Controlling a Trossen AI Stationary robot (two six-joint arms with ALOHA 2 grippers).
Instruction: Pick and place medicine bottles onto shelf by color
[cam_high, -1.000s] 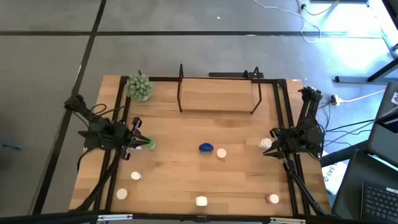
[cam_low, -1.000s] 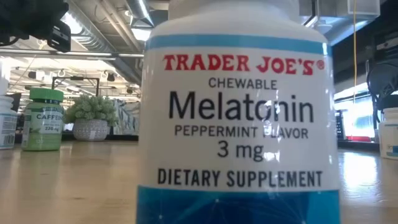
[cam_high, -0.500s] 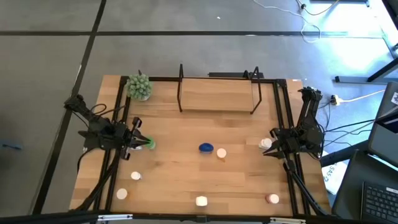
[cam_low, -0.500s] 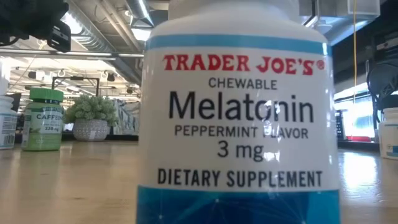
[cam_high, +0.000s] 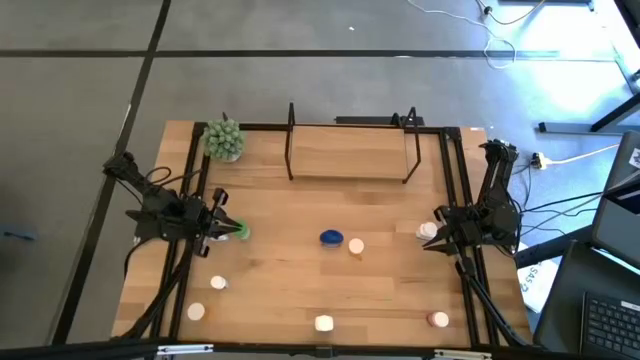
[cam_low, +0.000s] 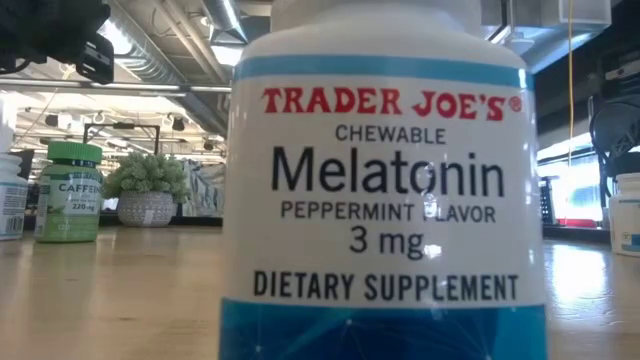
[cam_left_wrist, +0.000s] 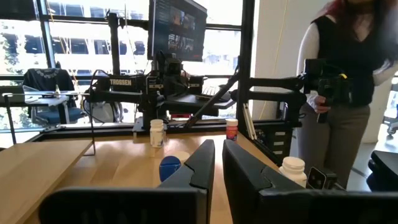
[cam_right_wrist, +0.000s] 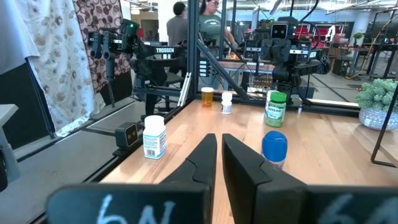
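Observation:
The medicine bottles stand scattered on the tabletop. A blue one (cam_high: 331, 238) and a white-capped one (cam_high: 356, 246) are in the middle, and several more are along the near edge (cam_high: 324, 323). A green one (cam_high: 240, 231) stands just off my left gripper (cam_high: 224, 228). A white one (cam_high: 427, 230) stands beside my right gripper (cam_high: 430, 240). The shelf (cam_high: 350, 152) stands at the far middle with nothing on its board. Both grippers hover at the table's sides, shut and holding nothing (cam_left_wrist: 217, 163) (cam_right_wrist: 219, 157).
A green spiky plant ball (cam_high: 224, 140) sits at the far left corner. One white-and-blue bottle (cam_low: 385, 190) stands right in front of the low camera and blocks most of that view. A person (cam_left_wrist: 348, 93) stands beyond the table's near edge.

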